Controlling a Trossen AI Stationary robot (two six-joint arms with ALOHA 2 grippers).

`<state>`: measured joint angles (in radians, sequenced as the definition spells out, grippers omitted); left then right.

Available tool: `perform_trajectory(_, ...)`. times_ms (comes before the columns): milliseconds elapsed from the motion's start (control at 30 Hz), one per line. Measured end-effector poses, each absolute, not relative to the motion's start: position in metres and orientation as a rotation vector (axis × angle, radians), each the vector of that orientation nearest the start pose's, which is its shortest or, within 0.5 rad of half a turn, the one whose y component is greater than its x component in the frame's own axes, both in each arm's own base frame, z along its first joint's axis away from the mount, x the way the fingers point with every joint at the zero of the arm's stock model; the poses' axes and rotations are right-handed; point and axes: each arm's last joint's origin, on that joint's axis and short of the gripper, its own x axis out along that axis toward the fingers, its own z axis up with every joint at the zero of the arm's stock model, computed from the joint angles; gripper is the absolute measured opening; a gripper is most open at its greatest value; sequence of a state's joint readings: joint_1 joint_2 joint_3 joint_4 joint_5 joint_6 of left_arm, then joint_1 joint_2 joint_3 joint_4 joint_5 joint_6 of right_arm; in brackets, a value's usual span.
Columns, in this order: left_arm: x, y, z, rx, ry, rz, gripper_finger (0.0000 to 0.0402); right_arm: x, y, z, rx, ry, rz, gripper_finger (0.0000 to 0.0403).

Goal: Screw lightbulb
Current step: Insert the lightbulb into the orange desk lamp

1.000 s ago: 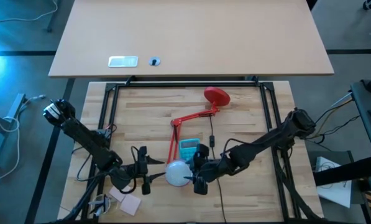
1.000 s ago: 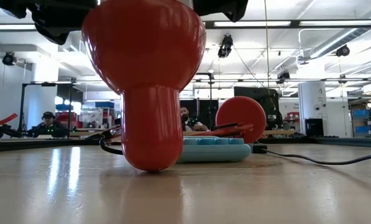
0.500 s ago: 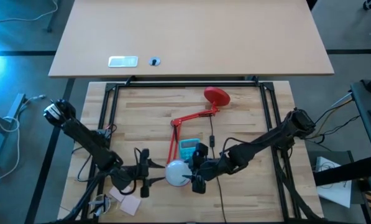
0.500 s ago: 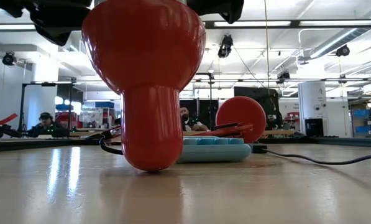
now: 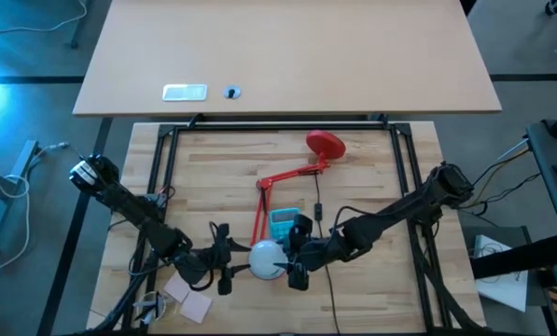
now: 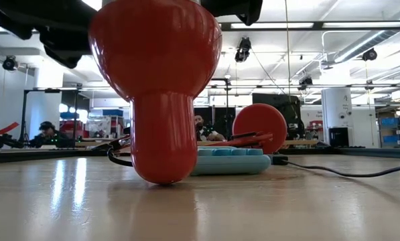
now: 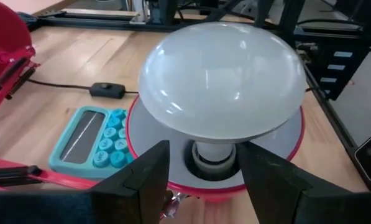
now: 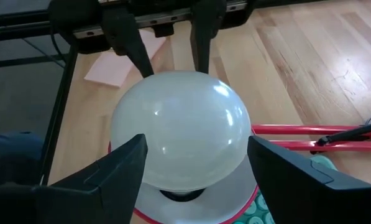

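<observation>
The lightbulb sits dome-up in the upturned shade of the red desk lamp, near the front edge of the wooden worktop. In the left wrist view, the bulb's grey neck enters the socket at the centre of the shade's white interior, ringed by the red rim.

The left end effector is just beside the bulb on its left side. Its fingers are spread apart, released, and stand on either side of the socket below the dome. Contact with the bulb cannot be determined.

The right end effector is just beside the bulb on its right side. Its fingers are also spread wide, released, flanking the dome with no visible gap on either side. The left arm's two dark fingers show beyond the bulb in this view.

A teal calculator lies on the worktop just behind the shade, touching or nearly touching it. The lamp's round red base stands toward the rear of the worktop, joined to the shade by the folded red arm. A black cord with an inline switch runs beside the calculator. Pink paper lies at the front left corner.
</observation>
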<state>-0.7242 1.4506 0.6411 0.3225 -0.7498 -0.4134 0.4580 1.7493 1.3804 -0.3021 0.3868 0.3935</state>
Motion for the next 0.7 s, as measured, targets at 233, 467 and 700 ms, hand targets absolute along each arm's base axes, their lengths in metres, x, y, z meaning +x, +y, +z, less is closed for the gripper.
perform_trajectory(233, 0.222, -0.17, 0.189, -0.074, 0.343, 0.095, 0.0184, 0.355, 0.163, 0.273, 0.117, 0.609, -0.06, 0.028)
perform_trajectory(467, 0.222, -0.17, 0.189, -0.07, 0.343, 0.094, 0.0184, 0.354, 0.162, 0.276, 0.121, 0.6, -0.062, 0.0299)
perform_trajectory(700, 0.222, -0.17, 0.189, -0.07, 0.343, 0.094, 0.0184, 0.342, 0.156, 0.287, 0.086, 0.612, -0.116, 0.03)
